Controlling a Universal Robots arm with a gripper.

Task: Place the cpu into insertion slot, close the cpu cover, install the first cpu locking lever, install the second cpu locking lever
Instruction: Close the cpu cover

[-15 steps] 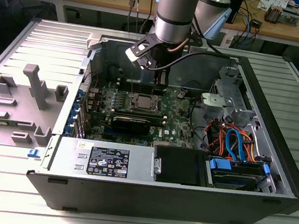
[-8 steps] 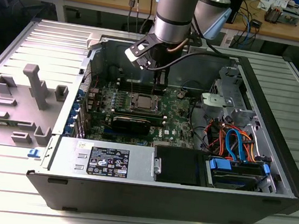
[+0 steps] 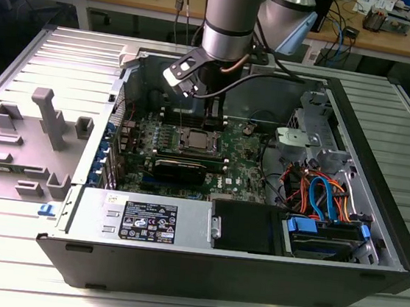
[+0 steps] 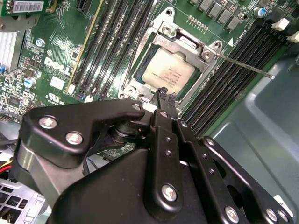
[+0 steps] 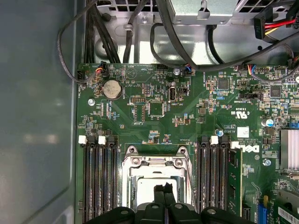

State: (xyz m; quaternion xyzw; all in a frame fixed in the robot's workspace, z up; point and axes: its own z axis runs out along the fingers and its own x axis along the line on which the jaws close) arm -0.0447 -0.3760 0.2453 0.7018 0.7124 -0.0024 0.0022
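Observation:
The cpu point(image 4: 168, 74) lies flat in the insertion slot point(image 4: 140, 86), its silvery top showing through the window of the cpu cover point(image 4: 183, 43), which lies down over it. A thin metal locking lever point(image 4: 245, 66) sticks out from the socket's corner over the memory slots. My gripper point(image 4: 163, 94) hangs just above the socket's edge, shut, with nothing between its fingers. In the first wrist view the gripper point(image 5: 163, 187) is over the cpu point(image 5: 142, 189) and the cover point(image 5: 154, 162). In the exterior view the gripper point(image 3: 208, 121) hovers above the cpu point(image 3: 199, 141).
The green motherboard point(image 3: 243, 174) lies inside an open computer case point(image 3: 200, 264). Long black memory slots point(image 5: 98, 182) flank the socket. Cables point(image 3: 319, 192) and drive bays fill the exterior view's right. A grey holder point(image 3: 46, 117) stands on the table at the exterior view's left.

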